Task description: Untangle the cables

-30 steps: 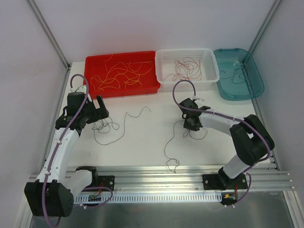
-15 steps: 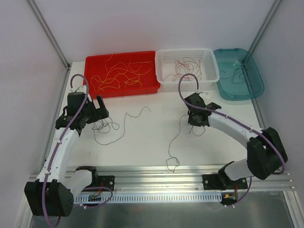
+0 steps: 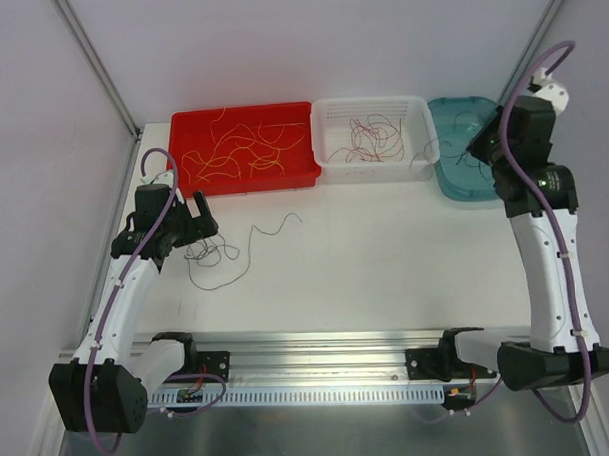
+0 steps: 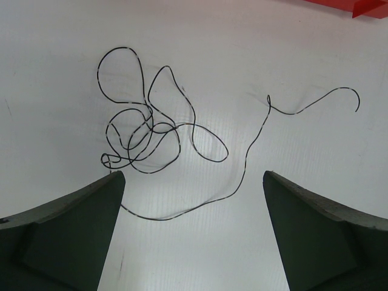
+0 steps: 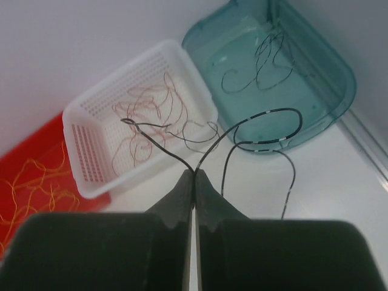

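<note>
Right pincer (image 5: 194,177) was clamped on a black cable (image 5: 267,113) above the teal bin (image 5: 321,100); loops dangled across the bin's near rim; left pincer (image 4: 194,179) gaped well apart from it.

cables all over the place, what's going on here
It looks like thin wires being sorted by colour. The right claw is shut on a black wire, held in the air near the teal tub, which has black wires in it. The left claw hangs open over a tangled black wire on the table. The red bin holds yellow-orange wires, the white basket dark red wires.
</note>
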Controlling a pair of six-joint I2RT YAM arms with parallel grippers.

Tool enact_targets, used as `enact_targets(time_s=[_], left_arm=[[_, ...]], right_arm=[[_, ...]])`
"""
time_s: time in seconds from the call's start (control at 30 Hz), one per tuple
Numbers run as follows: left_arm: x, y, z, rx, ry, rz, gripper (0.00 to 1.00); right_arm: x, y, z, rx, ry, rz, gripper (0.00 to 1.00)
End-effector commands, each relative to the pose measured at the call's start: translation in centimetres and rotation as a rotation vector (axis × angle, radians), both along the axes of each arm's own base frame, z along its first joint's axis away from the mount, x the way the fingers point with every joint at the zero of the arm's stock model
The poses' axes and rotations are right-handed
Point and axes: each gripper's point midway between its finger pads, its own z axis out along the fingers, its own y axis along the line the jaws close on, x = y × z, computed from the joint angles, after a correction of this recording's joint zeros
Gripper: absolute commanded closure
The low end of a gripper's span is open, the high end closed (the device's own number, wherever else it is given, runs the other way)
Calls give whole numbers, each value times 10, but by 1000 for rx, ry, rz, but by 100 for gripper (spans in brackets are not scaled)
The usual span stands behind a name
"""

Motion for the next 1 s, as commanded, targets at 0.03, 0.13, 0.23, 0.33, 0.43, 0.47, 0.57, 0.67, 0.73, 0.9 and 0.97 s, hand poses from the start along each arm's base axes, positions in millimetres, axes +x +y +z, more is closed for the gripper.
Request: enact_targets(time_s=[0.03, 0.13, 0.23, 0.33, 0.43, 0.47, 0.57, 0.67, 0.73, 0.9, 0.97], left_arm=[[3, -1, 6, 10, -35, -14, 1], [2, -1, 5, 8, -31, -14, 1], [3, -2, 4, 3, -23, -20, 1], [3, -4, 3, -4, -18, -26, 1], [3, -5, 1, -8, -12, -30, 1], [3, -5, 1, -9, -13, -30, 1], [3, -6, -1, -13, -3, -34, 1], [4, -7, -4, -15, 8, -36, 1], [4, -8, -6, -19, 18, -41, 1], [4, -9, -12, -23, 39, -45, 1], [5, -9, -13, -23, 45, -47, 1]], right_arm=[[16, -34, 39, 6, -75, -64, 99], [37, -71, 49, 38, -134, -167, 99], [61, -98, 60, 62, -219, -223, 99], [82, -121, 60, 65, -248, -271, 99], [107, -141, 48, 59, -248, -296, 99], [113, -144, 42, 58, -238, -296, 99], [133, -154, 28, 66, -219, -295, 99], [155, -158, 9, 71, -196, -271, 99], [166, -158, -1, 71, -183, -253, 99], [197, -168, -65, 91, -76, -261, 99], [205, -168, -82, 108, -49, -258, 99]])
